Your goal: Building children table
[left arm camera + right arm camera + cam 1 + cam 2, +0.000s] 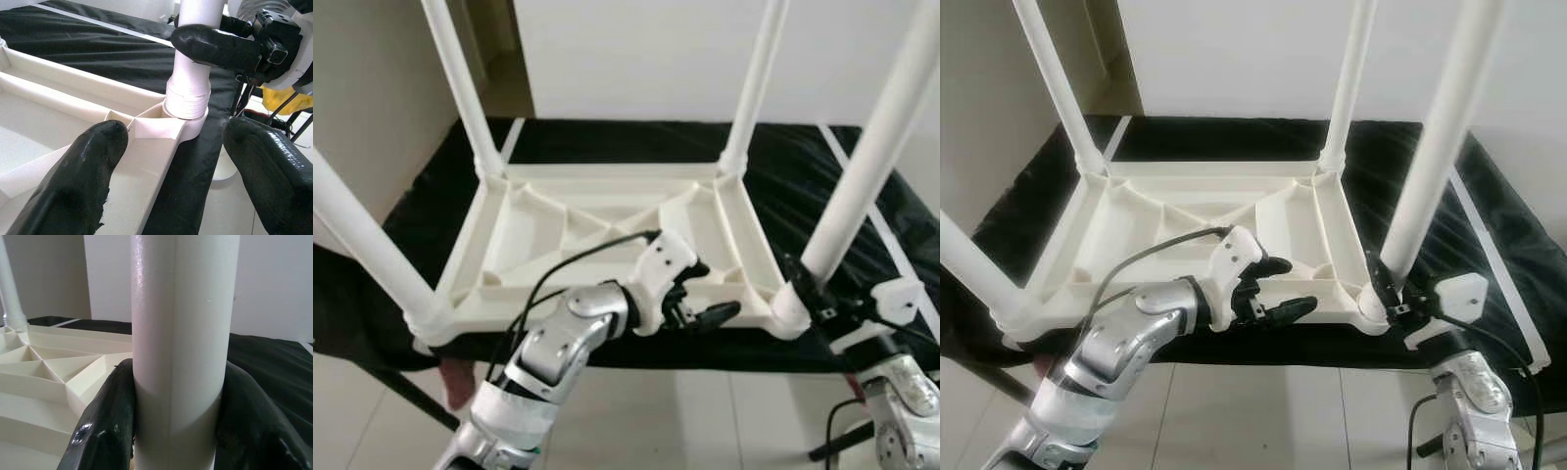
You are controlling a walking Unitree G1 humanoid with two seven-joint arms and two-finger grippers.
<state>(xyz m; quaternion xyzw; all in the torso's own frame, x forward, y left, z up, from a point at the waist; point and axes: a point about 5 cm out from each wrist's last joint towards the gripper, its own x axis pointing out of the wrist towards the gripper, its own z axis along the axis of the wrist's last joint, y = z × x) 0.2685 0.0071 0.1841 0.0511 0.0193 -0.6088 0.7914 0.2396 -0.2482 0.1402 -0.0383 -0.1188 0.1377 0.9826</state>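
Table: the white children's table lies upside down on a black cloth, ribbed underside up, four white legs standing from its corners.
Near-right leg: this leg rises from the corner socket closest to my right side, tilting slightly up and to the right.
Right gripper: my right gripper is at the base of that leg, just above the socket; my fingers press on both sides of the white tube, closed around it.
Left gripper: my left gripper hovers over the near edge of the table frame, pointing toward the same corner; its fingers are spread wide and hold nothing, one above the frame's rim, the other out past the edge.
Gap: my left fingers are near the socket but apart from it.
Other legs: near-left leg and the two far legs stand in their corners.
Surface: the black cloth covers the tabletop, with pale stripes near its far side and right side.
Room: white wall behind, pale tiled floor below the near edge.
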